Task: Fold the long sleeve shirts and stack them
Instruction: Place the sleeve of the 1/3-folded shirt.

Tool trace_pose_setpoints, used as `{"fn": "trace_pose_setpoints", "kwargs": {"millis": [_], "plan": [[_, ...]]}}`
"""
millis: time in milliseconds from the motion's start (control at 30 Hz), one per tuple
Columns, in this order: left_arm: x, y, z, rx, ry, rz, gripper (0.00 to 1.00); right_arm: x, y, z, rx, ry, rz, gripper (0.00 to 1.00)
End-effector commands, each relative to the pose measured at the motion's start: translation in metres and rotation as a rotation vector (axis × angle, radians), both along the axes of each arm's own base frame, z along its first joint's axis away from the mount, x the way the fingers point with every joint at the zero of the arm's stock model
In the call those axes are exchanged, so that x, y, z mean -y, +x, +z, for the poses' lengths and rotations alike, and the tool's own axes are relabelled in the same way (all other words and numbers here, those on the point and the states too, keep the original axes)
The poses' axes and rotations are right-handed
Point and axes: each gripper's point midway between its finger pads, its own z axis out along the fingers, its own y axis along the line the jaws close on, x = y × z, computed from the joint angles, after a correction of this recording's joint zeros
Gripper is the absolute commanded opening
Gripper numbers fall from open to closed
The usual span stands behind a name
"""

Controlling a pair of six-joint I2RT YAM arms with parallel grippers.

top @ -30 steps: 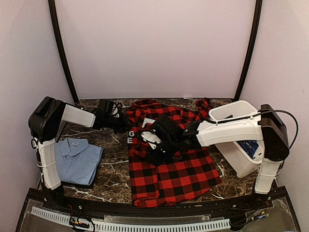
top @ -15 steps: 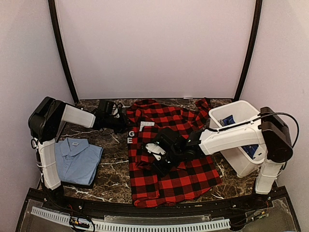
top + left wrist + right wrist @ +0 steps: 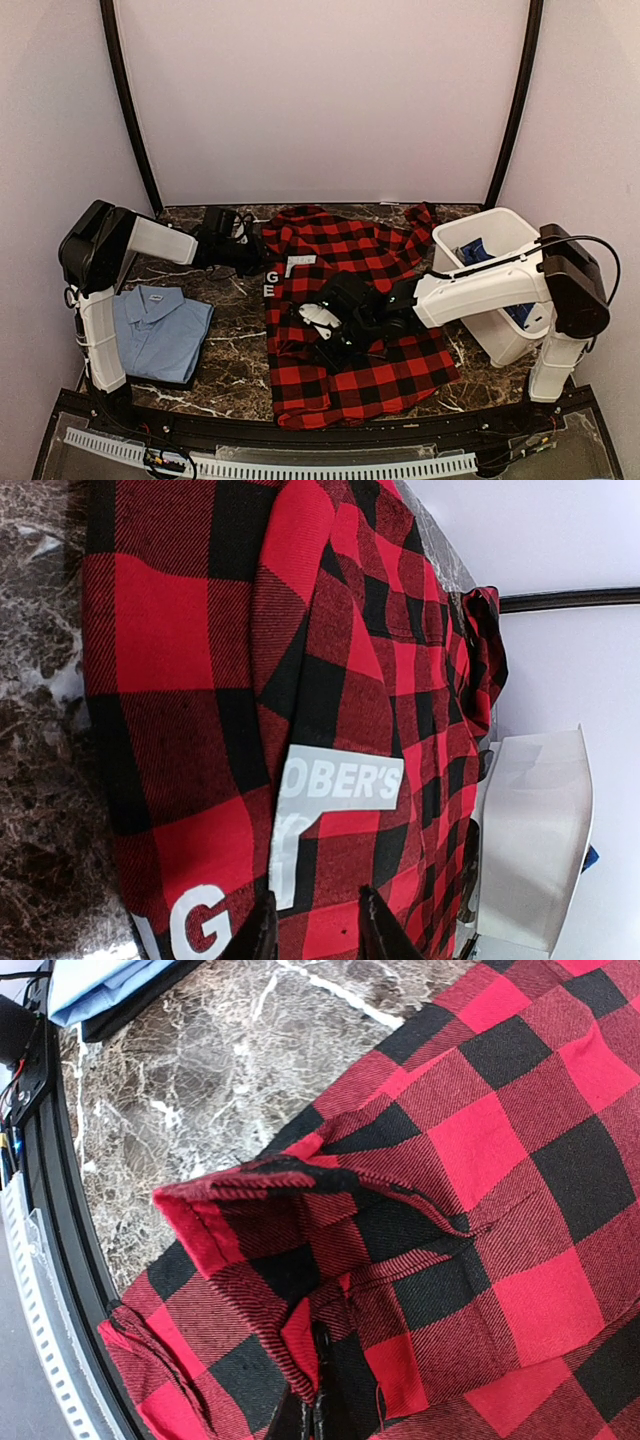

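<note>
Centrally, the flannel (image 3: 385, 375) lies spread over the marble bench (image 3: 235, 345), reaching from the left fingers (image 3: 250, 256) past the right fingers (image 3: 322, 1418) and on toward the near edge. The left fingers sit at the flannel's far left edge, by the white lettering. The wrist view shows their two tips a narrow gap apart with checked cloth seen beyond that gap, so they stand free rather than pinch the edge. Just ahead of those tips is a white print reading "OBER'S", and a big white letter G (image 3: 200, 930) shows beside one tip. The right fingers are pressed fully together on a fold of the flannel near its left side, about halfway down its length. The cloth rises to them in a ridge, with a turned-over hem just ahead of them. A pale shirt (image 3: 160, 332), folded with its collar on top, rests on the bench on the near side of the left fingers, well apart from them and from the flannel. Back along the right arm from its fingers, a white bin (image 3: 500, 222) stands just beside the flannel's right edge, with a dark shirt (image 3: 472, 248) inside.
</note>
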Motion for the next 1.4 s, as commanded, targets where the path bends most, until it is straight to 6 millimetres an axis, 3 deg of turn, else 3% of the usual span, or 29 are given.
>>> {"fn": "trace_pose_setpoints", "kwargs": {"millis": [0,500,900,1067,1200,1367], "plan": [[0.0,-0.002,0.008,0.025,-0.014,-0.014,0.27,-0.012,-0.011,0.013,-0.012,0.055,0.023,0.0],[0.003,-0.002,0.002,0.014,-0.022,-0.026,0.27,-0.009,-0.019,-0.002,-0.033,0.024,0.021,0.0],[0.0,-0.003,0.003,0.02,-0.006,-0.02,0.26,-0.001,-0.022,0.023,-0.03,0.068,0.002,0.3],[-0.003,-0.009,0.011,0.03,-0.006,-0.023,0.26,0.001,-0.003,0.038,-0.003,0.093,-0.096,0.28],[0.001,-0.028,0.012,0.016,-0.034,-0.045,0.27,0.002,0.014,0.039,-0.001,0.107,-0.179,0.23],[0.023,-0.057,0.019,0.006,-0.051,-0.099,0.27,0.033,0.054,0.029,0.001,0.067,-0.377,0.22]]}}
